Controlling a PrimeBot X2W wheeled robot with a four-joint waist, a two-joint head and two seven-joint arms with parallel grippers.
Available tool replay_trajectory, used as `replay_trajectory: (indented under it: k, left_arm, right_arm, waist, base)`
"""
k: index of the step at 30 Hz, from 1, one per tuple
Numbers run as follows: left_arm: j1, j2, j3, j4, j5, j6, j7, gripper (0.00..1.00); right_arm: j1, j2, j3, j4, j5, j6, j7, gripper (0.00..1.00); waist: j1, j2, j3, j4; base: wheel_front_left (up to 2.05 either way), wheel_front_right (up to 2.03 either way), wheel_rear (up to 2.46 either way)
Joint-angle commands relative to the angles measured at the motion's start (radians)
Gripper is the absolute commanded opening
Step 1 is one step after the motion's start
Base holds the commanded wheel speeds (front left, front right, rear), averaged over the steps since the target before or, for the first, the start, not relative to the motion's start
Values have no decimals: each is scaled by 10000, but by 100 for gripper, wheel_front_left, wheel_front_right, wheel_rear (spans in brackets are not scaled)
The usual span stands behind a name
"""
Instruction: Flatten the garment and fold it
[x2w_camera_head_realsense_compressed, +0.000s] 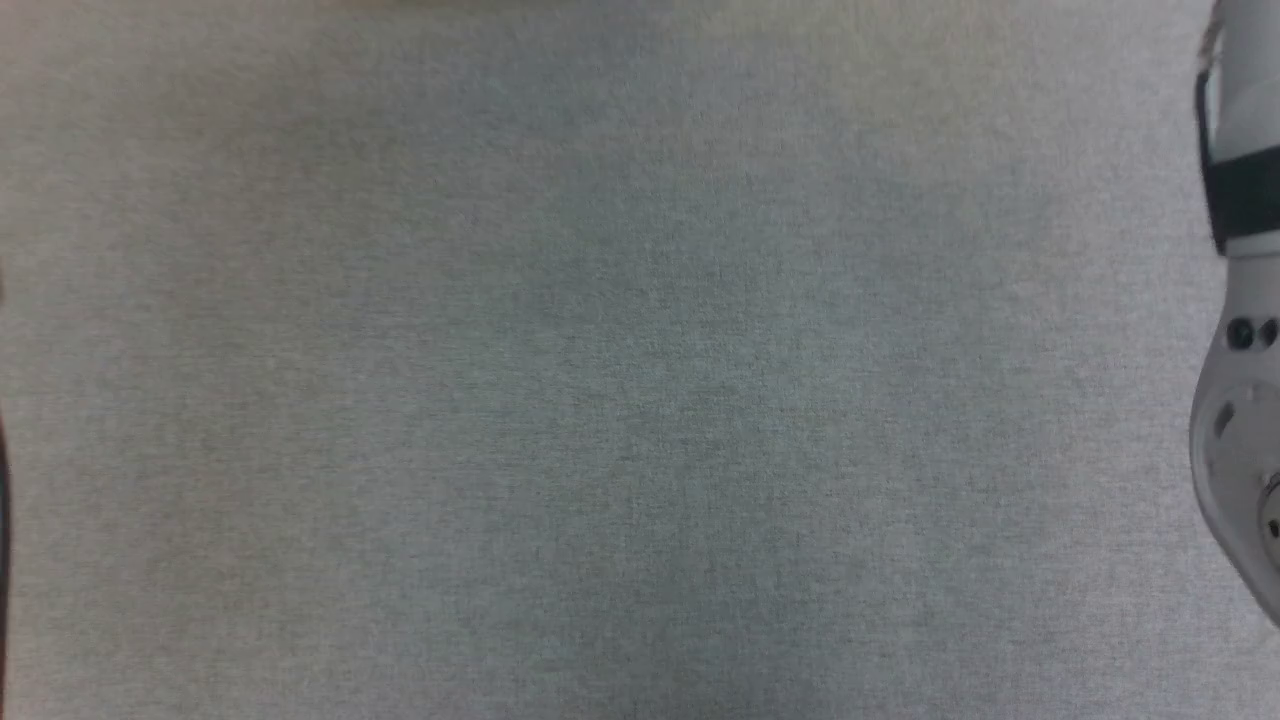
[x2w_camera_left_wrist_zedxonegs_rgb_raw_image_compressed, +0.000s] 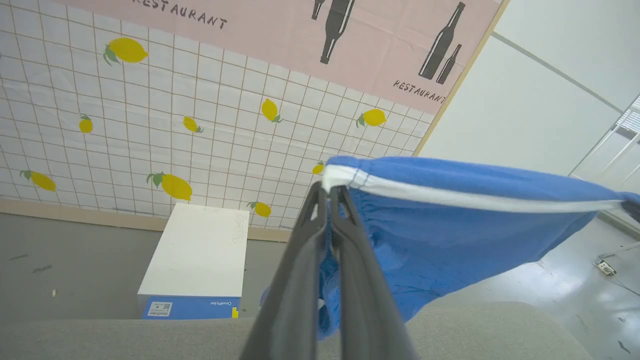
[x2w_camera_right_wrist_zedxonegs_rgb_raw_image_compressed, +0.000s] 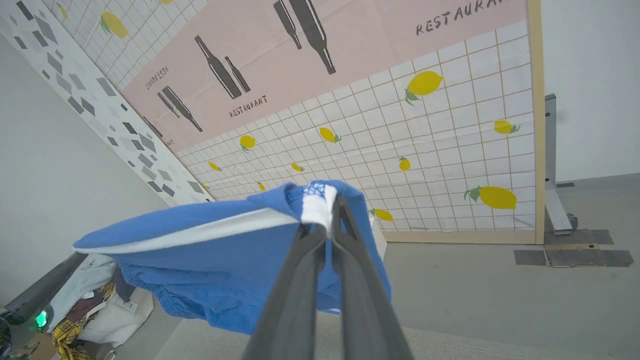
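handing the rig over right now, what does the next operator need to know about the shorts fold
Left end effector: shut on the white-banded edge of the garment.
Right end effector: shut on the same white band at its other end.
Garment: held up and stretched between the two, with its blue body sagging below the band near the edge of the grey table. Whether it touches the table is unclear.
Done: both ends are gripped and the band is spread out.
Left: lay it flat on the table, smooth it, then fold. No fold has been made yet.
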Motion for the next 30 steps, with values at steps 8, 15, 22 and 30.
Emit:
replay_trajectory:
  k: [8, 15, 22, 30]
  left_arm:
    - [2760, 228, -1107, -1318, -1797, -3, -770, 0]
    - [5964, 434, -1571, -2822, -2771, -4, -1793, 0]
    - [9537, 426, -2160, -4153, -2913, 371, -2281, 0]
    - [12395, 834, -2505, -5482, -3049, 1525, -2356, 0]
  right_arm:
    - [2898, -229, 977, -771, 1630, -23, -674, 0]
    - [7953, -229, 1280, -4232, 2819, -23, 43, 0]
    - [13447, -229, 414, -7999, 3525, -23, 1319, 0]
    - [17726, -229, 108, -10594, 4644, -23, 2798, 0]
  waist:
    - [-2, 0, -52, 97]
    - [-2, 0, -1304, 224]
    - [-2, 0, -2428, 359]
    - [-2, 0, -3134, 449]
  base:
    - [0, 0, 0]
    - [0, 0, 0]
    - [0, 0, 0]
    - [0, 0, 0]
